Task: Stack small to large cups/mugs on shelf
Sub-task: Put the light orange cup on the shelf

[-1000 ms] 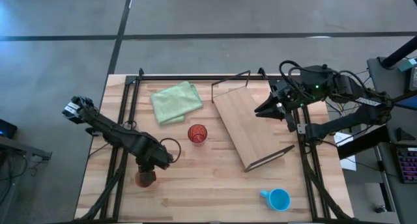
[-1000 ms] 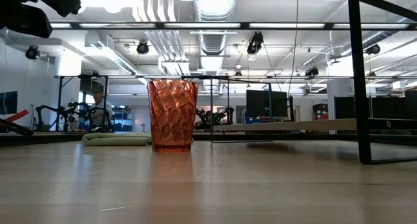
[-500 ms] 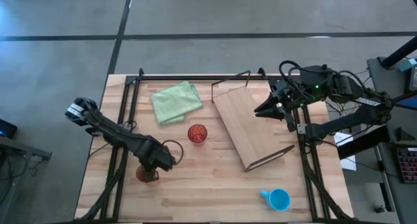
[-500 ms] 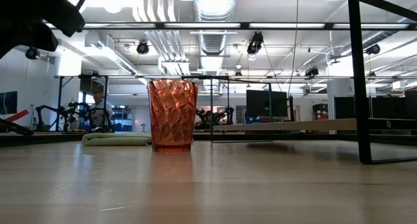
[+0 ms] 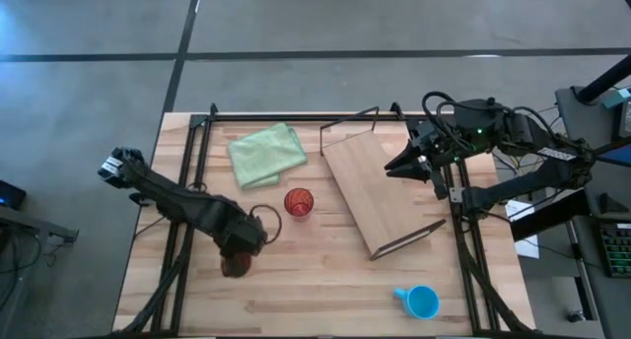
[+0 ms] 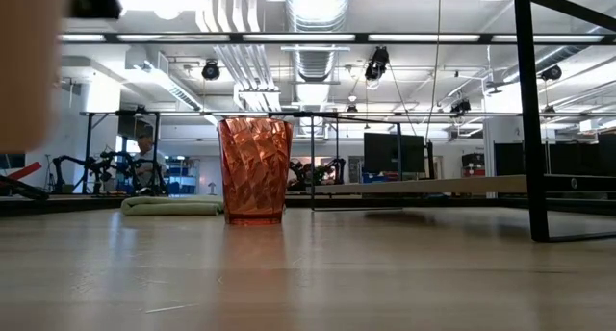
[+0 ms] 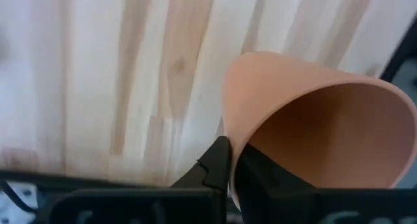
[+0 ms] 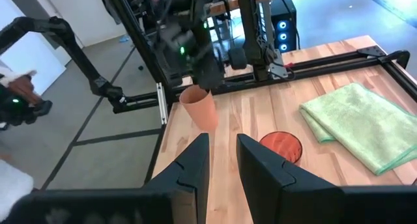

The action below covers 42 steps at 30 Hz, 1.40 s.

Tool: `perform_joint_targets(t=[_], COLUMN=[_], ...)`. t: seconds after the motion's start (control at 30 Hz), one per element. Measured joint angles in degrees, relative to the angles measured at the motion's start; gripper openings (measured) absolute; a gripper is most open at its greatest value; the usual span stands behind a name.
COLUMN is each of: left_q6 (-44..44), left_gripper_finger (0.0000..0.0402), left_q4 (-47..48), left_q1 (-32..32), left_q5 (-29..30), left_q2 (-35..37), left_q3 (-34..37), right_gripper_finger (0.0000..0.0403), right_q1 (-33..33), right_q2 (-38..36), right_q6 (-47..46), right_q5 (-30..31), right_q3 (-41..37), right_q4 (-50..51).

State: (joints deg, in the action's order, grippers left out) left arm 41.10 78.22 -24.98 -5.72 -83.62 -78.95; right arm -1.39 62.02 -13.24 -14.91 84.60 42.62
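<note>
Left tool, lower left of the high view, grips the tan-orange cup by its rim, tilted, off the desk. Recommend levelling it before carrying toward the wooden shelf, passing clear of the red-orange cup. Right tool waits at the shelf's right edge, fingers apart and empty.

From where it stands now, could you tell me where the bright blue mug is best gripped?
Pinch the rim of the bright blue handled mug from straight above, on the wall opposite its handle: it stands upright, mouth open, handle pointing toward the table's left.

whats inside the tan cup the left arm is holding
Nothing shows inside the tan cup: its visible inner wall is bare. The left gripper's fingers pinch the rim and cover the lower part.
</note>
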Motion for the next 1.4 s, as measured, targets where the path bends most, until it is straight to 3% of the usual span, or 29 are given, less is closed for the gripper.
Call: perform_joint_targets(t=[0.1, 0.27, 0.47, 0.73, 0.83, 1.17, 1.3, 1.4], left_q6=[-0.03, -0.27, -13.53, -32.61, -32.69, -32.03, -29.8, -29.46], left_gripper_finger=[0.0, 0.0, 0.0, 0.0, 0.0, 0.0, 0.0, 0.0], left_q4=[0.29, 0.06, -7.39, -29.89, -29.66, -26.76, -26.67, -26.67], left_q1=[2.9, 8.96, 17.06, 26.75, 30.0, 40.61, 41.62, 41.81], left_q5=[5.77, 14.74, 27.53, 25.1, 22.53, 15.36, 10.61, 10.3], left_q2=[-0.01, -0.04, -2.02, -9.95, -13.79, -24.39, -27.88, -30.25], left_q3=[-6.65, -17.28, -28.06, -33.4, -33.96, -36.71, -36.82, -36.78], right_gripper_finger=[0.0073, 0.0073, 0.0073, 0.0073, 0.0073, 0.0073, 0.0073, 0.0073], right_q1=[0.0, -0.02, 0.0, -0.02, 0.0, -0.02, -0.02, -0.02], right_q2=[0.0, 0.0, 0.02, 0.02, -0.06, -2.38, -2.64, -2.62], right_q6=[-0.02, -0.16, -0.23, -3.25, -4.48, -3.16, -2.2, -2.14], right_q5=[1.58, 9.1, 13.11, 14.11, 15.13, 29.53, 30.17, 30.18], right_q3=[0.0, -0.21, -0.85, -0.94, -0.94, -0.94, -0.94, -0.94], right_q4=[-0.03, -0.07, -0.05, -0.05, -0.01, 0.52, 1.59, 4.24])
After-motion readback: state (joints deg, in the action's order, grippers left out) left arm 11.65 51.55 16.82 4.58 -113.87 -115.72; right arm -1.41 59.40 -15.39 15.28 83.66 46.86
